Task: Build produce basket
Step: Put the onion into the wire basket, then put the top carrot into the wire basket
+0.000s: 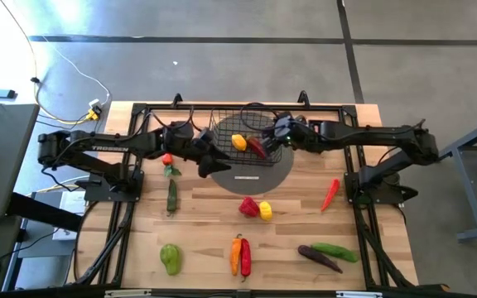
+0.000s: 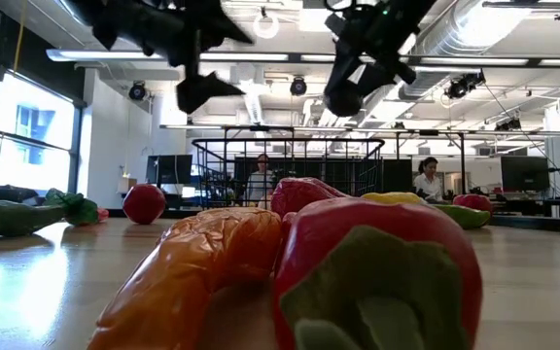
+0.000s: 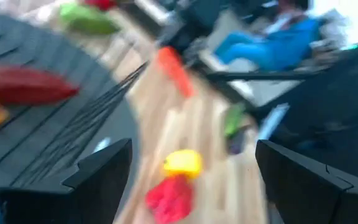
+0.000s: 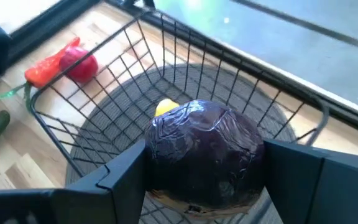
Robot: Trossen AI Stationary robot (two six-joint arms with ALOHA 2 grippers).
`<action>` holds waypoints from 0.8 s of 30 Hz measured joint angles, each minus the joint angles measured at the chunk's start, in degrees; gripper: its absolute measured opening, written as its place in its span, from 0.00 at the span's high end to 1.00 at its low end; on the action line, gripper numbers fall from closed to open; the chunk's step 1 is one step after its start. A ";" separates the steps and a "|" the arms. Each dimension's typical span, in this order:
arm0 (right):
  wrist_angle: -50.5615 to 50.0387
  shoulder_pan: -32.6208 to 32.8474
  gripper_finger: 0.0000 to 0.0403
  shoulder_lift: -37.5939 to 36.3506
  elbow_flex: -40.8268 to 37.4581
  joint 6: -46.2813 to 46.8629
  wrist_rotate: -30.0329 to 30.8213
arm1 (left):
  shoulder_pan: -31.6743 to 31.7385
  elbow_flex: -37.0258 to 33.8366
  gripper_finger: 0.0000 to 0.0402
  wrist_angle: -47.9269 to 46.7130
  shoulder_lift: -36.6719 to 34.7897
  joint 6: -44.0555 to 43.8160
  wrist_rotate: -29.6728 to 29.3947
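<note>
The basket [image 4: 185,106] is set on a round grey mat [image 1: 281,170] at the surface's far middle. A purple eggplant [image 4: 204,152] is pinched by the right tool [image 4: 204,180] directly over it, presumably for dropping beside the yellow lemon [image 1: 238,141] inside. The left tool [image 1: 214,161] is held spread and empty just beside the basket, apparently clear of that drop.

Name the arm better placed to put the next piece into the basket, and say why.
Right. Its tool already grips a purple eggplant above the basket. The left tool is open, empty, beside the basket.
</note>
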 joint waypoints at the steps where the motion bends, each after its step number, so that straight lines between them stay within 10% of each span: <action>1: -0.15 -0.40 0.40 0.43 0.00 -0.25 -0.65 | -0.40 -0.12 0.17 -2.96 -0.90 0.01 -2.44; 14: 0.29 -2.22 0.35 3.11 0.00 0.54 -0.76 | -3.28 -0.04 0.17 -30.24 -15.59 -5.70 -30.38; 24: 0.62 -4.52 0.13 3.09 0.00 0.78 -3.13 | -3.22 -0.04 0.17 -47.76 -18.38 -16.24 -39.73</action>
